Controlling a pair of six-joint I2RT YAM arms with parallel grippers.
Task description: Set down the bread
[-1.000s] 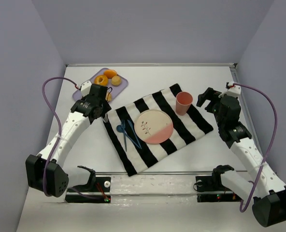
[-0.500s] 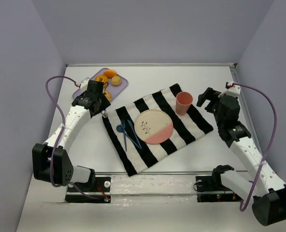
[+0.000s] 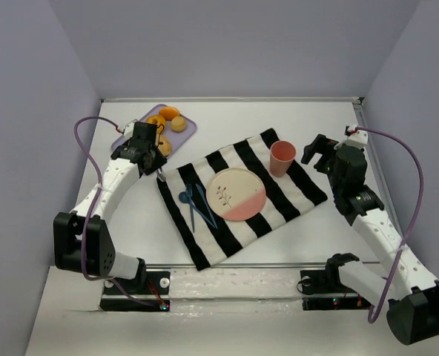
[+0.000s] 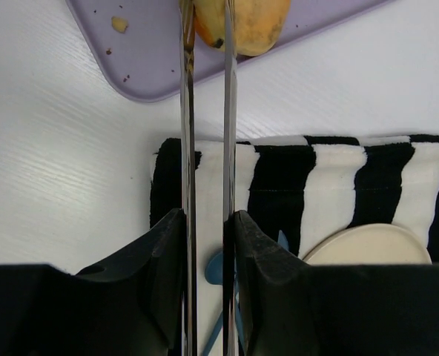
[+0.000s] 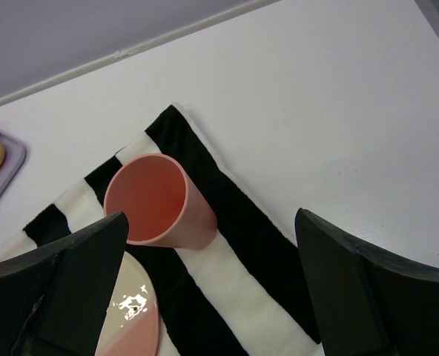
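left wrist showed the left gripper's tongs closing on the bread, just its rim; i feared a slip or tear on lifting (right gripper gaped, empty).

Pale golden-tan bagel, cut off by the top of the left wrist view. Smooth and rounded, at the edge of a lilac tray, one side between the tips of the tongs in the left gripper.

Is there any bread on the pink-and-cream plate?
No, the plate is bare; the visible breads sit on the purple tray.
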